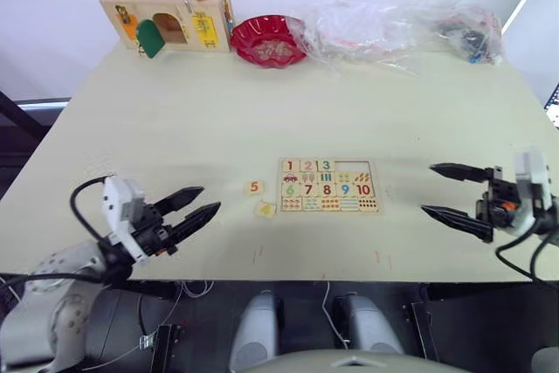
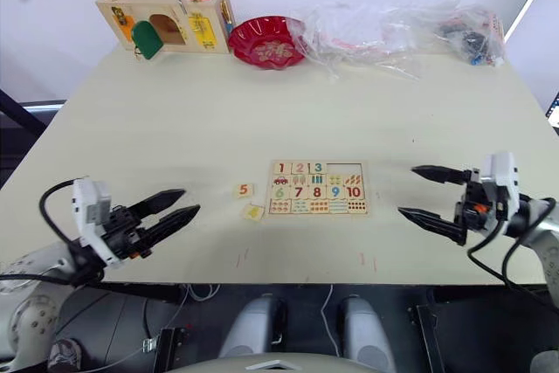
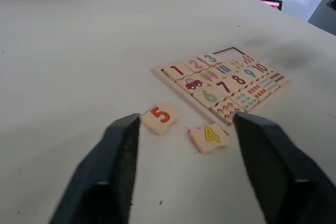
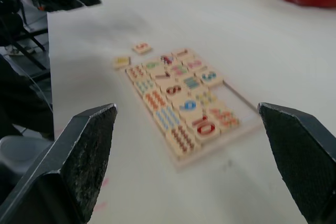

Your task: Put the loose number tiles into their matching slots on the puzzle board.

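Observation:
The puzzle board point(image 1: 329, 185) lies flat near the table's front middle. Tiles 1, 2 and 3 sit in its top row, and the two slots point(image 1: 354, 166) at the right end of that row are bare. Two loose number tiles lie on the table just left of the board: the orange 5 point(image 1: 254, 187) and, nearer the front edge, the yellow 4 point(image 1: 265, 209), slightly turned. My left gripper point(image 1: 196, 205) hovers open to the left of them, pointing at them, holding nothing. To the right of the board my right gripper point(image 1: 443, 189) is open wide and also holds nothing.
A wooden box with coloured doors point(image 1: 170, 17) stands at the far left edge, a red bowl point(image 1: 269, 39) beside it, and crumpled clear plastic bags point(image 1: 393, 28) along the far right. The table's front edge point(image 1: 288, 279) runs just below both grippers.

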Controlling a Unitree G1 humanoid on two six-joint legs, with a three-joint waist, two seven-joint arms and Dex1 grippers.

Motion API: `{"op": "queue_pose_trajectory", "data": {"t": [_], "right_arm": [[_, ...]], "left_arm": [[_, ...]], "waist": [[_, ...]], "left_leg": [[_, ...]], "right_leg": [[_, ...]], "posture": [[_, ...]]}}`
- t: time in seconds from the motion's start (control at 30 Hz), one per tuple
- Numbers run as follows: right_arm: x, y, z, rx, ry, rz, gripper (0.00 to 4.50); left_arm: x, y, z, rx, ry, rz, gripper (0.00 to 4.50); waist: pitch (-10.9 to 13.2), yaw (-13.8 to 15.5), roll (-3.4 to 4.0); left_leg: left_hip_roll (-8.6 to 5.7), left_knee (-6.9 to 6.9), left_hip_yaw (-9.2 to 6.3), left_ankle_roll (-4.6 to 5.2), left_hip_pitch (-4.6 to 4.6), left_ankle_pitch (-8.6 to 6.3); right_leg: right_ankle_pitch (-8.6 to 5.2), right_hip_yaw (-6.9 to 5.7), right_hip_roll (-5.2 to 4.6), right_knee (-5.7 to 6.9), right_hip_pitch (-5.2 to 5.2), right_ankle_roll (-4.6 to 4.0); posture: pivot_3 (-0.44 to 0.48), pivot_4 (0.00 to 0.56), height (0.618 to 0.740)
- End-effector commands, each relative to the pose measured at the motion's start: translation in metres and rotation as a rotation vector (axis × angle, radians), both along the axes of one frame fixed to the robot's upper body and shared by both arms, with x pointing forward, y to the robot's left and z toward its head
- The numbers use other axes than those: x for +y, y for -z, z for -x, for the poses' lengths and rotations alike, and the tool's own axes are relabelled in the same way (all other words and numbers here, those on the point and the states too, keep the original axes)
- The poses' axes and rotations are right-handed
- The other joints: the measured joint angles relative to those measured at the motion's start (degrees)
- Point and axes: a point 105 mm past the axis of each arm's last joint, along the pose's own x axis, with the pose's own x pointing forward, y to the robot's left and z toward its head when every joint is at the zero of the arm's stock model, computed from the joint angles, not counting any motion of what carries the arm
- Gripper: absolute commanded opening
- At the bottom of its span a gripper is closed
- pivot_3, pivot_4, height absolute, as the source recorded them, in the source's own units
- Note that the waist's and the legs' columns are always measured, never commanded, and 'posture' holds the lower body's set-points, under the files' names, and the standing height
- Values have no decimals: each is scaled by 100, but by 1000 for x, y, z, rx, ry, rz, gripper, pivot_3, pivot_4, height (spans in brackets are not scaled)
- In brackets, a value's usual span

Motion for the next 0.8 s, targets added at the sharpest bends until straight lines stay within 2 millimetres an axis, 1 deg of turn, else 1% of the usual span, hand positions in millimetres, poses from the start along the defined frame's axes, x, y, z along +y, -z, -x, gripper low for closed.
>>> {"op": "queue_pose_trajectory", "data": {"t": [0.03, 0.27, 0.6, 0.7, 0.8], "right_arm": [[-10, -9, 8, -34, 18, 20, 4500], [-19, -5, 17, -19, 69, 27, 4500], [-20, -8, 14, -36, 93, 13, 4500], [-19, -9, 14, -47, 94, 10, 4500], [-15, -13, 15, -58, 79, 4, 4500]], "left_arm": [[7, -3, 8, -14, 17, -10, 4491], [21, 7, 11, 17, 11, -52, 4491], [20, 10, 13, 36, 29, -73, 4491], [18, 8, 12, 37, 48, -78, 4491], [11, 3, 8, 17, 98, -106, 4491]], "waist": [[-1, -5, -1], [0, -6, 0], [0, -10, 0], [0, -10, 0], [0, 1, 0]], "left_leg": [[-1, 0, 1, 0, 0, 0], [6, -1, -1, -1, 0, -1], [9, -3, -3, -1, 0, -1], [10, -4, -4, -1, 0, -1], [10, -4, -4, -1, -1, -1]], "right_leg": [[0, 0, 1, 0, 0, 0], [-5, 0, -3, -2, -3, 5], [-4, 4, -8, -5, -7, 5], [-5, 5, -9, -5, -9, 6], [-5, 4, -10, -6, -9, 6]], "posture": [[0, 150, 740], [0, 150, 740], [0, 150, 740], [0, 150, 740], [0, 150, 740]]}}
